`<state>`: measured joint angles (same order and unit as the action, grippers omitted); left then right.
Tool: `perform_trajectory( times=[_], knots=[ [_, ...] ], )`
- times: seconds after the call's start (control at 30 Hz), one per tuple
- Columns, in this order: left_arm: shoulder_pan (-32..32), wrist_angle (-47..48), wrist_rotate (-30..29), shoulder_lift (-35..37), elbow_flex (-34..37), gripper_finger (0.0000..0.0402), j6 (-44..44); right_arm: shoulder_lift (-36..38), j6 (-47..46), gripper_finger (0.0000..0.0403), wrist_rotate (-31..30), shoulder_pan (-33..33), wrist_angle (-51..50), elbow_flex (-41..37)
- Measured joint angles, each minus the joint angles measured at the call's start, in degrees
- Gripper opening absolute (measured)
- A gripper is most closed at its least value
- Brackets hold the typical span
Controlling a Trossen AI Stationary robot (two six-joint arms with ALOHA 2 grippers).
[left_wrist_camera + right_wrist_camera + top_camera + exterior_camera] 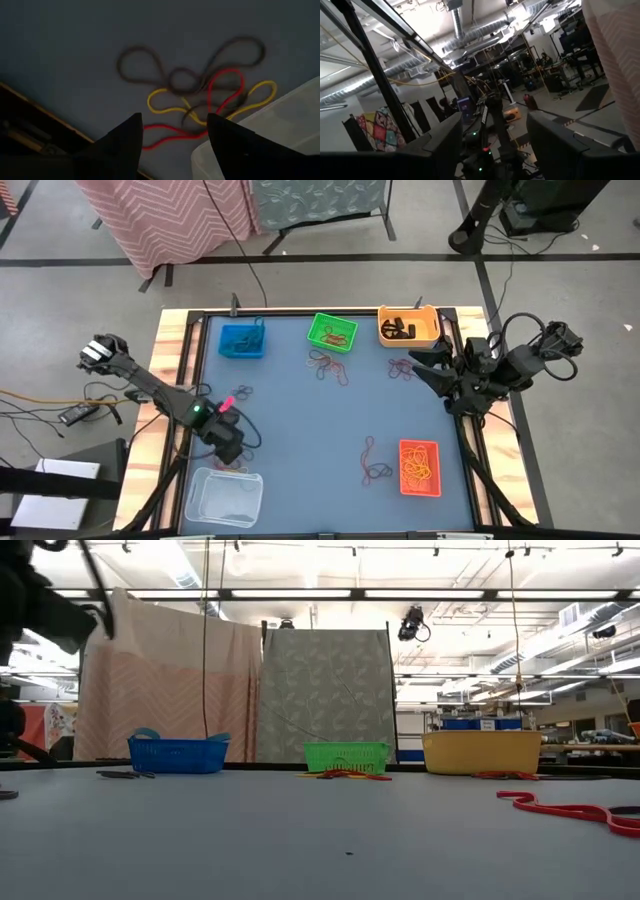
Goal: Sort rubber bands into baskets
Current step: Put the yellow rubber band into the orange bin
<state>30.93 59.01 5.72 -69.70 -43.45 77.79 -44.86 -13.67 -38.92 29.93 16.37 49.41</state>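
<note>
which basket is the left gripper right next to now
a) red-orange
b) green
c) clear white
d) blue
c: the left gripper, jaws open, hangs over a tangle of rubber bands right beside the clear white basket at the table's near left corner.

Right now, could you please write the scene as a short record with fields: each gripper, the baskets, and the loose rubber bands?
left gripper: open, low over a tangle of rubber bands beside the clear basket, at the table's near left
right gripper: open, raised at the right edge, holding nothing
far row of baskets: blue basket, green basket, yellow-orange basket
near right: red-orange basket, holding orange bands
loose bands: dark clusters near the green basket and left of the red-orange basket
</note>
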Motion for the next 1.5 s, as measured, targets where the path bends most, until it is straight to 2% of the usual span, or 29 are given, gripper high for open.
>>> perform_trajectory(
  times=[0.2,0.4,0.83,0.97,1.03,1.17,1.2,1.33,1.5],
  knots=[
    [2.1,-2.0,-1.6,-0.1,2.6,0.0218,4.9,0.0,-1.7,0.0231,0.0,0.0,-0.6,0.0],
    [2.3,-6.3,4.4,-0.1,8.6,0.0218,5.2,0.0,-2.1,0.0231,0.0,0.0,-0.6,0.0],
    [2.3,-11.9,1.6,-0.2,13.0,0.0213,5.4,-0.7,-3.2,0.0231,0.0,0.0,-0.7,0.0],
    [2.2,-12.1,1.4,-0.2,14.2,0.0172,6.5,-1.0,-3.2,0.0231,0.0,0.0,-0.7,0.0],
    [2.3,-11.9,1.2,-0.3,14.3,0.0131,6.5,-1.0,-3.2,0.0231,0.0,0.0,-0.7,0.0],
    [2.6,-12.4,-0.3,-0.3,14.2,0.0026,6.4,-1.0,-3.2,0.0231,0.0,0.0,-0.7,0.0],
    [2.6,-12.6,-0.5,-0.3,14.2,0.0014,6.4,-1.0,-3.2,0.0231,0.0,0.0,-0.7,0.0],
    [2.6,-10.0,-2.0,-0.5,11.4,0.0004,4.8,-1.0,-3.2,0.0231,0.0,0.0,-0.7,0.0],
    [2.6,1.2,-1.7,-0.4,1.6,0.0002,1.2,-1.0,-3.2,0.0231,0.0,0.0,-0.7,0.0]
  ],
)
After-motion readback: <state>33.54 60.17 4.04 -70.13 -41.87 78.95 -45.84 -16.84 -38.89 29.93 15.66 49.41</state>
